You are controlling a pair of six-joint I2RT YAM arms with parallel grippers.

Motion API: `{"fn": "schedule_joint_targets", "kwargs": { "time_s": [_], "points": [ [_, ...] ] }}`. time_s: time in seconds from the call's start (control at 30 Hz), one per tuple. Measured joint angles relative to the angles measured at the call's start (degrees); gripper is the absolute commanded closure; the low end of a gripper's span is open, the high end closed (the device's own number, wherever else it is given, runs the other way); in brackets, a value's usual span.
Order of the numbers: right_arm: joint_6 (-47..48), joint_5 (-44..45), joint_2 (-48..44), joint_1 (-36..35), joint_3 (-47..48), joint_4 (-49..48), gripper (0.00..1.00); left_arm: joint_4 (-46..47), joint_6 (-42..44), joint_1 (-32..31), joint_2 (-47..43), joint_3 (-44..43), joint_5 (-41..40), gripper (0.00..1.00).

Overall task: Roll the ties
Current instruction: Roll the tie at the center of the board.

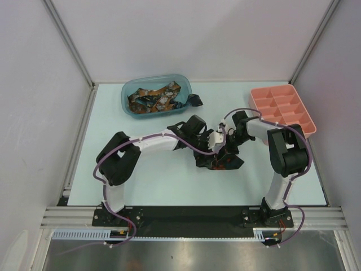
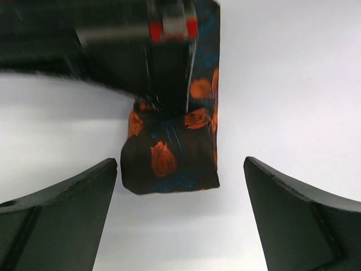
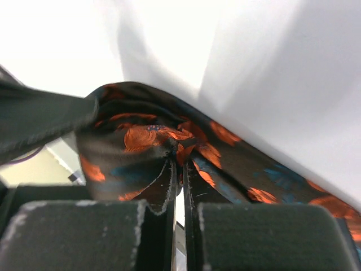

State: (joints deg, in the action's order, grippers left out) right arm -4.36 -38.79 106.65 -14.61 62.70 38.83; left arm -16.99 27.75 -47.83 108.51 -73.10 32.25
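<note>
- One tie (image 2: 169, 161) lies on the desk (image 1: 169, 180) between the two arms; it is gathered into a dark bundle with orange blotches
- A flat tail of the same cloth runs off one side of the bundle, so the roll is judged only partly made
- More ties (image 1: 155, 99) are seen heaped and unrolled in the blue bin (image 1: 124, 96) at the far left of the desk
- No rolled bundle is made out in the pink compartment tray (image 1: 280, 107) at the far right, so most of the task is judged not yet done
- The left end effector (image 2: 180, 164) is spread wide; its fingers (image 2: 62, 214) are set either side of the bundle and clear of it, and nothing is gripped
- The right end effector (image 3: 179, 186) is clamped on a fold of the tie, with the cloth pinched between its pads (image 3: 79, 237)
</note>
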Motion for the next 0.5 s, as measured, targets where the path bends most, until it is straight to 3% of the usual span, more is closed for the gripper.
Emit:
{"fn": "schedule_joint_targets", "kwargs": {
  "time_s": [0.17, 0.27, 0.47, 0.5],
  "points": [
    [0.61, 2.75, 0.0, -0.22, 0.0, 1.25, 1.0, 2.38, -1.84, -1.25, 3.56, -3.63, 1.14, 0.0],
    [1.46, 3.67, 0.02, -0.5, 0.24, 1.79, 1.0, 3.1, -2.54, -2.03, 6.14, -5.16, 1.05, 0.05],
    [2.12, 4.39, 0.52, -0.83, 1.07, 2.75, 1.0, 2.75, -2.82, -2.95, 9.49, -5.55, 0.2, 0.37],
    [2.12, 4.22, 0.52, -0.74, 1.07, 2.71, 1.0, 2.54, -2.21, -2.97, 9.57, -5.55, -0.39, 0.47]
  ]
}}
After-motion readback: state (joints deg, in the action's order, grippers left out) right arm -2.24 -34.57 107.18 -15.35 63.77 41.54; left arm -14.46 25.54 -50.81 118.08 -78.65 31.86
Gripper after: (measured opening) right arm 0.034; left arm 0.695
